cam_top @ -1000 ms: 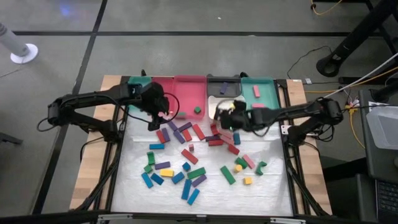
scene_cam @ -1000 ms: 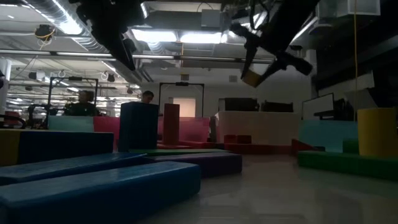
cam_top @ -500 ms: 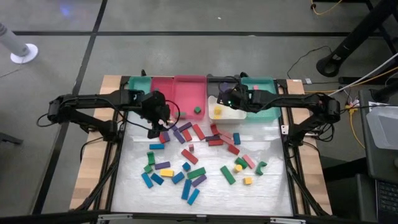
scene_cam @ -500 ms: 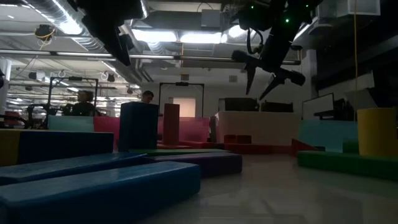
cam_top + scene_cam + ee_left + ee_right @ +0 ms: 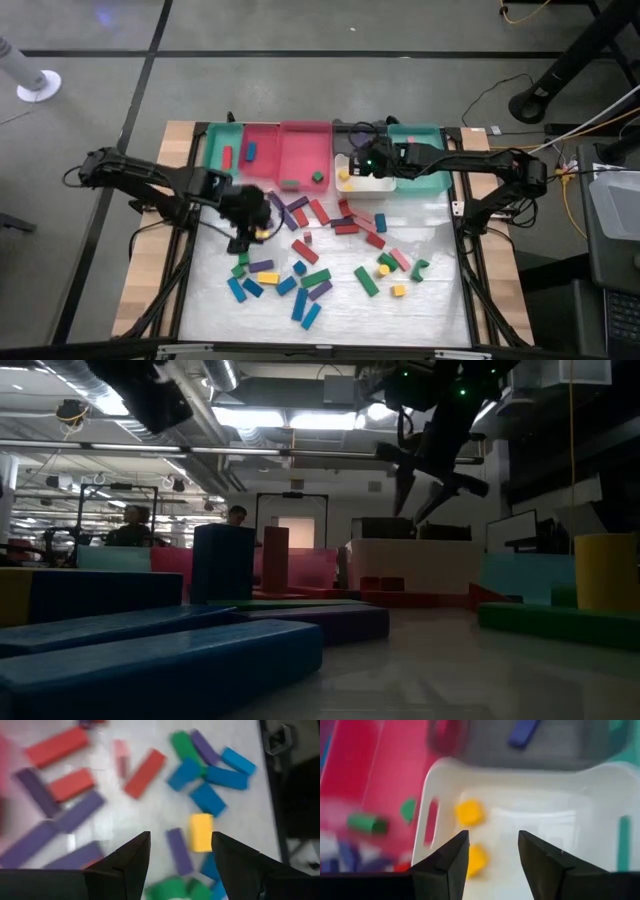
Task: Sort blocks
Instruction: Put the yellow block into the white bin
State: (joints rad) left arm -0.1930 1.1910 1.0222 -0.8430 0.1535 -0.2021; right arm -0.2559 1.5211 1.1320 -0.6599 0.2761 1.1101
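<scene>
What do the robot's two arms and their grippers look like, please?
Both arms are dark, slender and jointed, with black cables looping alongside. The left gripper and right gripper each end in two dark, wedge-shaped fingers. A small green light glows on the right arm's wrist.

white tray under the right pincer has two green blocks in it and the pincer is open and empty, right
Not quite. The two blocks in the white tray are yellow, not green; the right wrist view shows them clearly, and the high view agrees. The rest holds: the right pincer hangs over that tray, open and empty.
</scene>
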